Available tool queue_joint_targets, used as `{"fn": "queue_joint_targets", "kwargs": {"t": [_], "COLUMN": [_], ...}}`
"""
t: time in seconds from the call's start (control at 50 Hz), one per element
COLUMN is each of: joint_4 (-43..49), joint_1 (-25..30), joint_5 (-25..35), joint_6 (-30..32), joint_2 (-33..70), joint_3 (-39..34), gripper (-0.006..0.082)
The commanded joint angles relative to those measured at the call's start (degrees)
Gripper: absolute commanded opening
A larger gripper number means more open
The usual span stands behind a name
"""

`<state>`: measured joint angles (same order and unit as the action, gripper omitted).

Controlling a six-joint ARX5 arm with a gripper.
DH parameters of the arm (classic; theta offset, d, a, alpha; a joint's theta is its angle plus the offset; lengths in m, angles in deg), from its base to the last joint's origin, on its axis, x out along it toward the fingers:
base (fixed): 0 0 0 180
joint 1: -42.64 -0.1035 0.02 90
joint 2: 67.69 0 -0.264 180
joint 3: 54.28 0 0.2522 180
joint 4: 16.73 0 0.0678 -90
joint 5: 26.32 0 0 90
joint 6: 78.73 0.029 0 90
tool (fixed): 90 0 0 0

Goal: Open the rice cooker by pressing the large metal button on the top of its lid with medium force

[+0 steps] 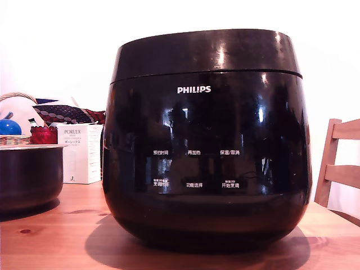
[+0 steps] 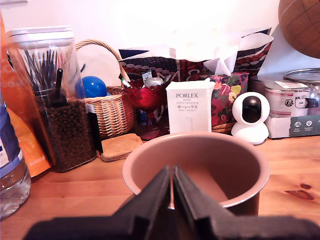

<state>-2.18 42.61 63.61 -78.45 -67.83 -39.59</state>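
Claw [image 2: 171, 200]: black, seen only in the wrist view, its two fingers drawn together to a thin slit with nothing between them; it hangs above the near rim of a metal pot [image 2: 200, 170] (copper-pink inside, dark outside).

Rice cooker [image 1: 205, 169]: large glossy black body, white PHILIPS logo and white button labels on its front, standing on the wooden counter [image 1: 50, 236] and filling the middle of the exterior view. Lid [image 1: 205, 53]: black, seated flush on the body along a thin seam, closed. Its top face lies above the camera's line of sight, so no button can be made out.

Metal pot, exterior view: at the exterior view's left edge, well apart from the cooker, on the same counter.

White PORLEX box [image 1: 81, 153]: upright, behind the pot and beside the cooker's left flank in the exterior view.

Wicker basket [image 2: 110, 110]: holds a blue ball [image 2: 93, 86].

Clear canister [image 2: 52, 95]: dark pellets below, what appear to be dark sticks above.

Red glass goblet [image 2: 147, 100]: next to the PORLEX box.

White round camera unit [image 2: 251, 117]: on the counter beyond the pot.

Wooden chair back [image 1: 340, 169]: at the exterior view's right edge.
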Motion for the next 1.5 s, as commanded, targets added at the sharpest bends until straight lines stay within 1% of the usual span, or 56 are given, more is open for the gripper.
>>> {"fn": "queue_joint_targets", "kwargs": {"t": [0.0, 0.26, 0.42, 0.56, 0.58, 0.6, 0.64, 0.66, 0.68, 0.72, 0.74, 0.78, 0.8, 0.84, 0.86, 0.88, 0.9, 0.92, 0.94, 0.98, 1.0, 1.06, 1.08, 1.12, 1.18, 1.28, 1.48], "joint_4": [-0.92, -1.75, -5.07, -9.94, -10.95, -11.89, -13.05, -13.27, -13.29, -12.85, -12.57, -12.41, -12.44, -12.41, -12.41, -12.41, -12.41, -12.35, -12.28, -12.31, -12.35, -12.33, -12.28, -12.2, -11.87, -10.97, -11.23], "joint_1": [2.19, 2.19, 2.19, 2.21, 2.19, 2.21, 2.25, 2.27, 2.32, 2.43, 2.47, 2.6, 2.64, 2.84, 2.89, 2.99, 3.13, 3.26, 3.41, 3.76, 3.96, 4.57, 4.76, 5.25, 5.97, 8.35, 13.64], "joint_5": [2.69, 2.71, 2.95, 7.1, 7.67, 8.39, 9.92, 11.02, 11.96, 12.79, 15.15, 15.91, 18.75, 19.87, 23.06, 24.37, 25.2, 27.74, 29.16, 32.11, 33.38, 36.0, 37.94, 40.19, 42.58, 43.56, 43.6], "joint_6": [-3.1, -3.43, -3.41, -5.25, -7.76, -8.09, -10.62, -10.62, -15.63, -15.63, -21.07, -21.88, -25.46, -26.47, -26.47, -29.16, -29.16, -29.16, -31.47, -31.47, -33.51, -34.38, -35.74, -36.39, -38.42, -40.48, -40.59], "joint_2": [-0.59, -0.59, -0.59, -0.59, -0.59, -0.59, -0.59, -0.59, -0.59, -0.59, -0.59, -0.59, -0.59, -0.59, -0.59, -0.59, -0.59, -0.59, -0.59, -0.59, -0.57, -0.57, -0.57, -0.57, -0.57, -0.5, 2.78], "joint_3": [-2.4, -2.4, -2.38, -2.29, -2.29, -2.23, -1.9, -1.57, -1.2, -0.28, 0.2, 1.03, 1.36, 2.19, 2.51, 2.91, 3.32, 3.8, 4.22, 5.09, 5.49, 6.56, 6.82, 7.37, 8.11, 9.25, 10.43], "gripper": [-0.0022, -0.0022, -0.0022, -0.0022, -0.0022, -0.0022, -0.0022, -0.0022, -0.0022, -0.0022, -0.0022, -0.0022, -0.0022, -0.0022, -0.0022, -0.0022, -0.0022, -0.0022, -0.0022, -0.0022, -0.0022, -0.0022, -0.0022, -0.0022, -0.0022, -0.0022, -0.0022]}}
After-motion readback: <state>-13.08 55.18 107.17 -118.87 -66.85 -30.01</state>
